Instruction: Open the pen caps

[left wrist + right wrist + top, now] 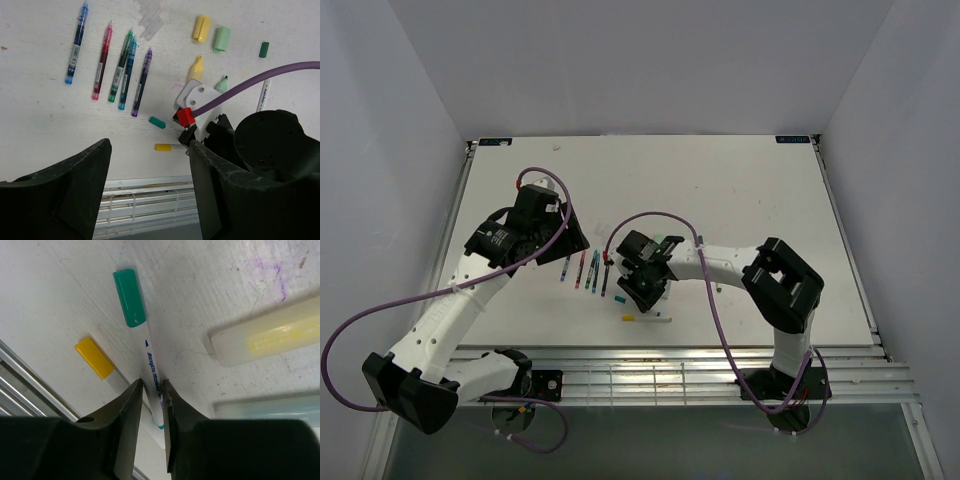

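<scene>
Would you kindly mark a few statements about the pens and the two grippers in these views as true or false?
1. The right gripper is closed on the white pen, whose green cap is on. True.
2. The left gripper holds a pen. False: it is open and empty.
3. The yellow highlighter wears its cap. False: its tip is bare, and the yellow highlighter cap lies apart from it.
4. Five slim pens lie side by side in a row. True.
</scene>
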`<action>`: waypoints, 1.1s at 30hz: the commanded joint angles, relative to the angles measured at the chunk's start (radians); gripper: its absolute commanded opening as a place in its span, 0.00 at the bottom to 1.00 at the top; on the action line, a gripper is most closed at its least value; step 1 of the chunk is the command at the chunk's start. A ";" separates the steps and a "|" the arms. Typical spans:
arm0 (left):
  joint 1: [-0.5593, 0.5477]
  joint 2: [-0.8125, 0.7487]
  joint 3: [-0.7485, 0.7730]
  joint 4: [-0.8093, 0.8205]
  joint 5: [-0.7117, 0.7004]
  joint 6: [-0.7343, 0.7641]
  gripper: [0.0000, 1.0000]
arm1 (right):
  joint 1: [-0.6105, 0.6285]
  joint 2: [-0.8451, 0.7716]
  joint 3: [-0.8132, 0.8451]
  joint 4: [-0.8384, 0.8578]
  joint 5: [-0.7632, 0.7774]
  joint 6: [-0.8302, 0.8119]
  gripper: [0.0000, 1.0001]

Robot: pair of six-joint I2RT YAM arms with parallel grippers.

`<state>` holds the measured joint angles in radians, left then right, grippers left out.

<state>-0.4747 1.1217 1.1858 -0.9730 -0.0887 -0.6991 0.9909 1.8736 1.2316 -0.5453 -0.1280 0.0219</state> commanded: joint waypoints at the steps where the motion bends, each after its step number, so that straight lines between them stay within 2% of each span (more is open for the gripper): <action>1: 0.005 -0.026 -0.003 -0.009 0.012 -0.014 0.74 | 0.029 0.042 -0.038 0.027 0.045 -0.005 0.28; 5: 0.005 -0.020 0.021 -0.021 0.014 -0.019 0.74 | 0.041 0.052 -0.055 0.036 0.123 0.000 0.22; 8: 0.005 -0.002 0.057 -0.039 0.007 -0.019 0.74 | 0.045 0.036 -0.049 0.039 0.203 0.001 0.08; 13: 0.010 0.033 0.138 -0.055 0.006 -0.020 0.81 | 0.045 -0.059 0.025 0.010 0.251 -0.011 0.08; 17: 0.016 0.081 0.202 -0.050 0.029 -0.019 0.81 | 0.045 -0.109 0.178 -0.070 0.295 -0.014 0.08; 21: 0.025 0.127 0.251 -0.027 0.073 -0.008 0.78 | 0.020 -0.206 0.224 -0.117 0.274 0.045 0.08; 24: 0.036 0.135 0.250 0.014 0.125 -0.005 0.76 | -0.017 -0.287 0.189 -0.145 0.229 0.125 0.08; 25: 0.042 0.141 0.229 0.060 0.192 -0.011 0.73 | -0.068 -0.389 0.119 -0.140 0.165 0.209 0.08; 29: 0.045 0.147 0.195 0.128 0.288 -0.013 0.67 | -0.121 -0.484 -0.010 -0.133 0.088 0.276 0.08; 32: 0.045 0.167 0.173 0.186 0.372 -0.017 0.65 | -0.141 -0.560 -0.099 -0.123 0.048 0.306 0.08; 33: 0.045 0.171 0.166 0.239 0.448 -0.017 0.65 | -0.149 -0.574 -0.116 -0.125 0.027 0.312 0.08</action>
<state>-0.4347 1.2900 1.3708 -0.8577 0.1822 -0.7162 0.8505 1.3376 1.1786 -0.6598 -0.0101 0.2611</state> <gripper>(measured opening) 0.656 0.137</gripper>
